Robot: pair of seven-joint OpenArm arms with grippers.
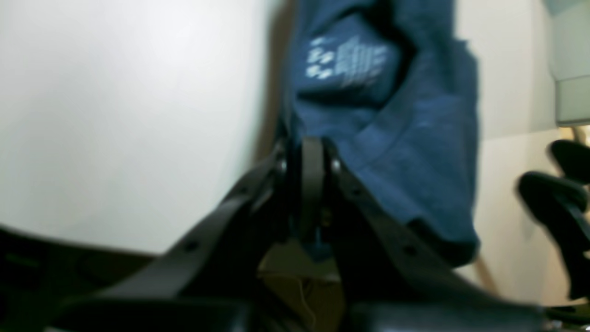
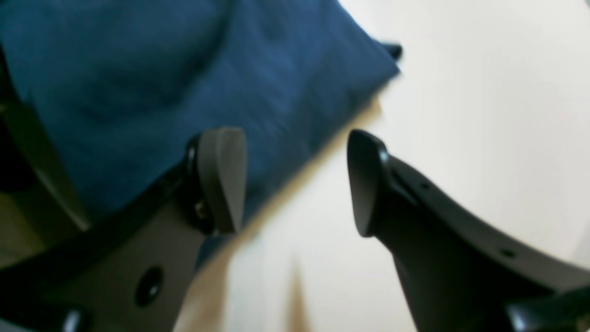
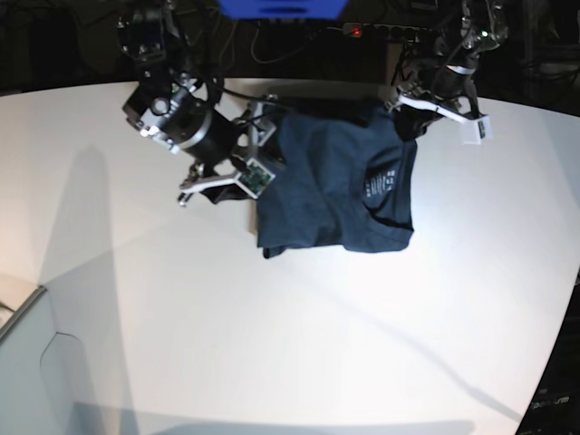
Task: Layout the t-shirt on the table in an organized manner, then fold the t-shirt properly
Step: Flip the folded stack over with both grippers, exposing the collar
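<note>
The left gripper [image 1: 313, 184] is clamped on a fold of the t-shirt [image 3: 340, 181] near the table's [image 3: 136, 299] far edge, its jaws pressed together with dark blue cloth caught between them. From there the shirt runs away from the grip toward the near edge, printed neck label [image 1: 345, 62] showing on its upper face. The right gripper [image 2: 295, 180] hangs released, its fingers [image 2: 223, 180] spread with nothing between them, just beside the shirt's opposite side edge; in the right wrist view that edge crosses beneath its jaws. The shirt lies bunched in the far middle of the table, long axis running far-to-near, between the two arms. Spreading it flat appears to hinge on the right gripper taking that side edge, which lies closer to it than to the left.
</note>
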